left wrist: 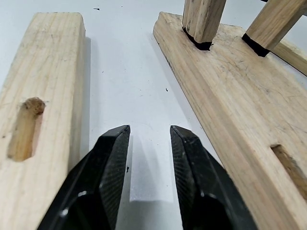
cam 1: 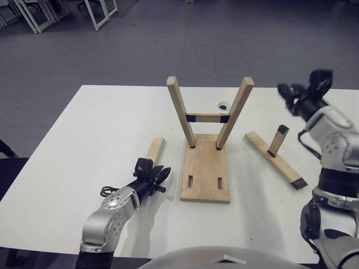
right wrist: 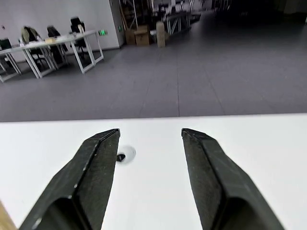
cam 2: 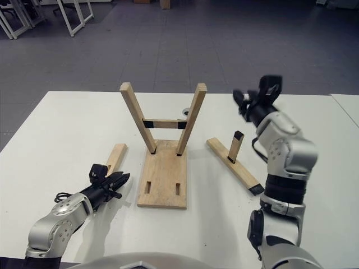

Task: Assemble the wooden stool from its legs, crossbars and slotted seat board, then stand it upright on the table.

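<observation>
**Stool half built, both pincers empty**

Stool seat board (cam 1: 205, 174) lies flat at the middle of the white table (cam 1: 84, 145). Two legs (cam 1: 180, 112) stand in its far pair of slots, leaning apart toward their tops. A short crossbar (cam 1: 207, 118) with black-wrapped ends joins them. The two near slots are open.

To the left of the board a loose leg (cam 1: 155, 150) lies flat. Its near end is hidden behind the left arm. The left wrist view shows one mortise in it.

To the right, another leg (cam 1: 274, 158) lies flat at an angle. A second crossbar (cam 1: 277, 140) rises from it. Whether that piece sits in a mortise or merely rests on the leg cannot be made out.

The left gripper (left wrist: 149, 129) hovers low over the bare table between the loose leg and the board. Its fingers are slightly parted and grip nothing.

The right gripper (right wrist: 150, 132) is raised over the far right part of the table. It is partly open and empty.

A small round grommet (cam 1: 224, 105) sits in the tabletop behind the standing legs.
</observation>
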